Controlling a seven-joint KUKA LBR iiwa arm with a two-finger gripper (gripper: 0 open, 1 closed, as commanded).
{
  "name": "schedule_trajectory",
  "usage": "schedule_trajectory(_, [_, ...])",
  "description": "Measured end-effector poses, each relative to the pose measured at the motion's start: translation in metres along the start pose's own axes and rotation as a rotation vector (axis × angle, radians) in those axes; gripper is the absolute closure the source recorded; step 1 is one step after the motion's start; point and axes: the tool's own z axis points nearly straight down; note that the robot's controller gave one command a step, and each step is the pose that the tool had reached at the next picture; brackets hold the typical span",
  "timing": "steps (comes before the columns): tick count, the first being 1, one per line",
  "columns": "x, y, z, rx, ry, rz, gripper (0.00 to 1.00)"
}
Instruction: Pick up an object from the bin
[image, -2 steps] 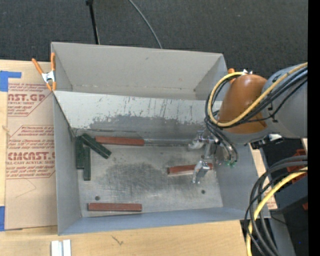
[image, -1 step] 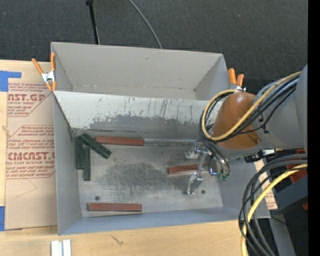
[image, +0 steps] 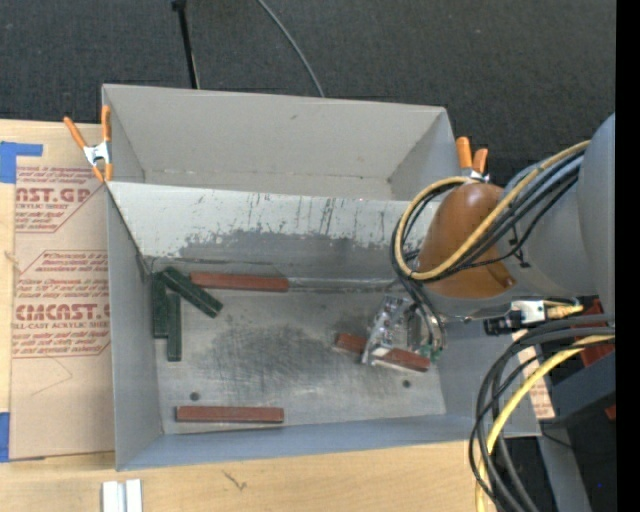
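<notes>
My gripper (image: 395, 335) is low in the right part of the bin, close to the floor. It sits directly over a short reddish-brown flat stick (image: 408, 360) that lies on the bin floor, angled slightly. The stick's left end (image: 350, 343) pokes out on one side of the gripper and its right end on the other. The gripper hides the stick's middle.
A longer brown stick (image: 240, 283) lies along the back of the floor and another (image: 230, 413) along the front edge. Three dark green bars (image: 165, 318) (image: 192, 291) lie at the left. The arm with its orange cover and cables overhangs the right wall.
</notes>
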Motion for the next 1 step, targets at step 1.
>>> schedule_trajectory(1, [0.0,0.0,0.0,0.0,0.0,0.0,1.0])
